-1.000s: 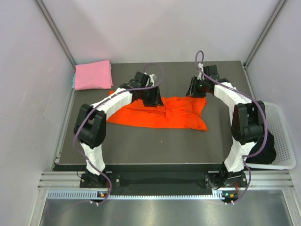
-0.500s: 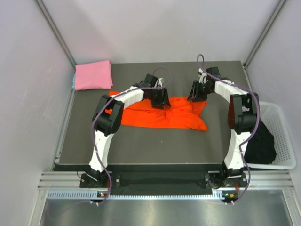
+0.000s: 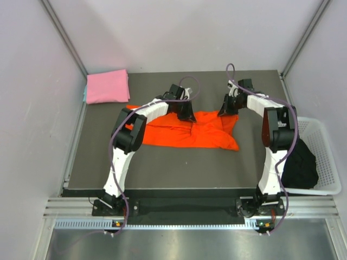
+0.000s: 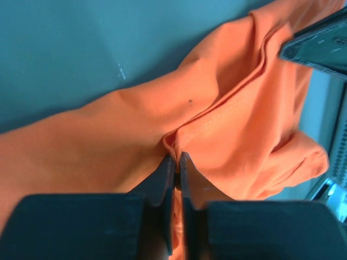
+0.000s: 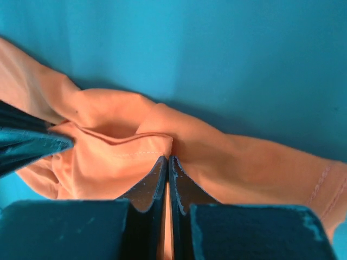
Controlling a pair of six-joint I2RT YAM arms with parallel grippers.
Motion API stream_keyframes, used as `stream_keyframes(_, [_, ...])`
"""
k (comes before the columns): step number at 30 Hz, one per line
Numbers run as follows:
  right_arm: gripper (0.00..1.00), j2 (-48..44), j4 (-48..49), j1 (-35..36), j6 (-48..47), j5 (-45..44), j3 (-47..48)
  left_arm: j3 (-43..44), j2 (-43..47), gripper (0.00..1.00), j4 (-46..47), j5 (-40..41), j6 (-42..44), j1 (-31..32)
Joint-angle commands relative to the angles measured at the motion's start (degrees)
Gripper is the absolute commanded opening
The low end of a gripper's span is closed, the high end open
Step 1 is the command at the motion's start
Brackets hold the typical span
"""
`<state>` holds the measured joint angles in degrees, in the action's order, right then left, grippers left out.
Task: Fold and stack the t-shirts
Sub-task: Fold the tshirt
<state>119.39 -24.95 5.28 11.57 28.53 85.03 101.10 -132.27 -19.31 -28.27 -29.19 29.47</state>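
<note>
Under each wrist lies the orange shirt [image 4: 108, 135]; overhead alone shows pink shirt [image 3: 107, 86].

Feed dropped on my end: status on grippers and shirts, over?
Left gripper pinched on orange t-shirt, far edge. Right gripper shut on same edge. Pink t-shirt folded, far-left corner. White basket off to the right, not in the way.

A dark grey, flat rectangular tabletop [image 3: 179, 168] carries two garments; a bright orange-red cloth t-shirt [image 3: 200, 136] lies spread wide across its middle, nearer the far edge than the near one, its cloth bunched into folds around the centre; a light pink cloth t-shirt [image 3: 107, 86], folded into a squarish pad, sits in the far left corner, close to the orange-red shirt's left tip.
</note>
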Motion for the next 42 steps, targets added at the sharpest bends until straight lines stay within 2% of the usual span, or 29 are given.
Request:
stream_keyframes(1, [0.0,-5.6,6.1,-0.6,-0.9,0.9,-1.7,2.7,-0.4,0.03,3.1,-0.6,-0.4,0.1])
stream_keyframes(2, [0.0,-5.9,7.5,-0.6,-1.1,1.0,-2.1,2.6,-0.4,0.0,3.1,-0.5,-0.8,0.1])
stream_keyframes(9, [0.0,-4.6,9.1,-0.5,-2.7,1.8,-1.3,-1.3,1.3,0.0,5.3,2.4,-5.5,0.2])
stream_keyframes(25, [0.0,-3.3,10.5,0.7,-6.3,0.1,0.2,-7.9,8.0,0.0,8.7,12.3,-8.9,0.1])
stream_keyframes(36, [0.0,-1.9,12.7,1.0,-5.2,0.6,-0.6,-10.3,9.5,0.0,9.0,13.3,-11.9,0.2])
stream_keyframes(38, [0.02,-1.5,12.1,1.1,-5.2,0.5,-0.3,-10.1,9.0,0.0,8.4,14.0,-11.9,0.1])
stream_keyframes(40, [0.1,-1.1,9.5,1.2,-4.8,-0.6,0.9,-10.0,8.6,0.0,7.5,14.1,-11.9,0.2])
stream_keyframes(41, [0.14,-1.2,8.0,1.3,-4.1,-1.7,1.8,-9.7,8.6,0.06,6.8,14.3,-11.9,0.2])
stream_keyframes(42, [0.25,-1.9,6.5,1.3,-3.2,-4.6,3.2,-9.3,8.7,0.1,5.1,14.8,-11.8,0.1])
